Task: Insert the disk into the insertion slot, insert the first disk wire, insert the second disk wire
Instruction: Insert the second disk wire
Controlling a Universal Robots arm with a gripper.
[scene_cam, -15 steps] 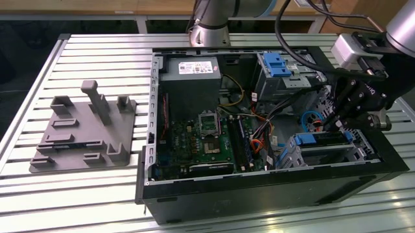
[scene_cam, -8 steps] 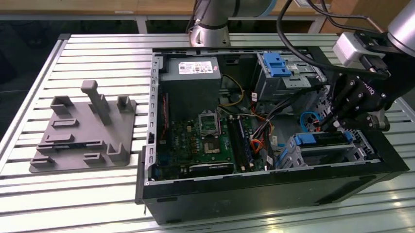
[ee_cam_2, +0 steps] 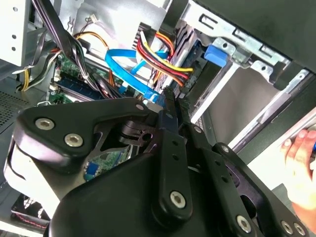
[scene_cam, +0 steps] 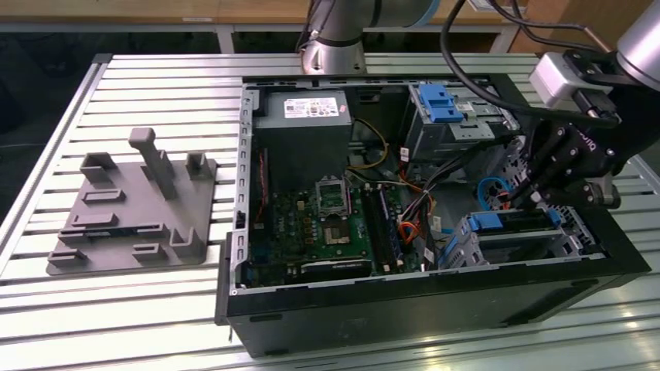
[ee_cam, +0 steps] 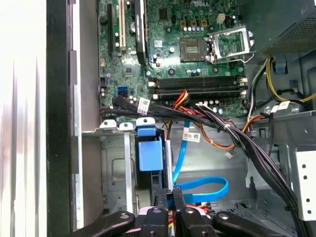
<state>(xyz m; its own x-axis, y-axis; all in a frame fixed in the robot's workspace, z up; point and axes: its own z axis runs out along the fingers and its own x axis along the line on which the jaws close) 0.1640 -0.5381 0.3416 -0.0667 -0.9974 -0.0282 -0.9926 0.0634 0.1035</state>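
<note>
The disk point(scene_cam: 512, 222), in its bright blue carrier point(ee_cam: 149, 155), sits inside the insertion slot point(scene_cam: 484, 249), the silver cage point(ee_cam: 116, 168) in the open computer case at the exterior view's right. My gripper point(scene_cam: 526, 199) hangs just above the disk's rear end. Its fingers point(ee_cam: 163, 200) stand close together on the end of a flat blue wire point(ee_cam: 207, 190). That wire point(ee_cam_2: 123, 66) loops back toward the motherboard. In the second wrist view my gripper point(ee_cam_2: 174, 101) has a red, yellow and black wire bundle point(ee_cam_2: 158, 54) just beyond its tips.
A grey bay with a blue latch point(scene_cam: 443, 104) stands at the case's far end, beside the power supply point(scene_cam: 304, 116). The motherboard point(scene_cam: 330, 224) lies on the case floor. A grey fixture plate point(scene_cam: 134, 209) rests on the slatted table. A person's hand point(ee_cam_2: 298, 153) shows outside the case.
</note>
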